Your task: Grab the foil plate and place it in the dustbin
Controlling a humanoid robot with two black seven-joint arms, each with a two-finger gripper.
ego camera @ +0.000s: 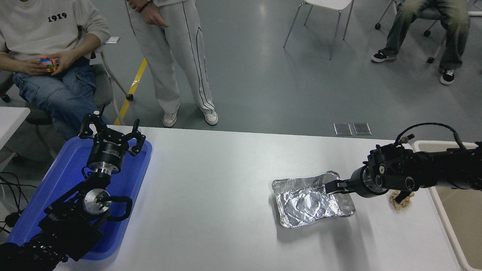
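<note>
Now the shiny foil plate [312,201] lay flat on the white bench [218,195], toward the right side and a bit nearer the near edge than the far one. It was silver and all crinkled, with a low rim around it.

The right tool [332,186] came in low from the right, at the end of a long black arm. Its tip sat over the far right corner of the foil plate, right at the rim. From this view it was too dark and small to tell how far apart its fingers were, or whether they had hold of the rim.

A little tan paper wad [400,199] lay on the bench just right of the foil plate, partly hidden behind the black arm. The big tan dustbin [444,199] stood at the right end of the bench, with its pale rim showing.

The left tool [112,131] was parked far off at the left, over the blue tray [56,180]. Its fingers were spread wide and held nothing.

On the far side, a person [41,34] sat with a colored cube [48,63] in both hands, and another person [177,56] stood beside them.
</note>
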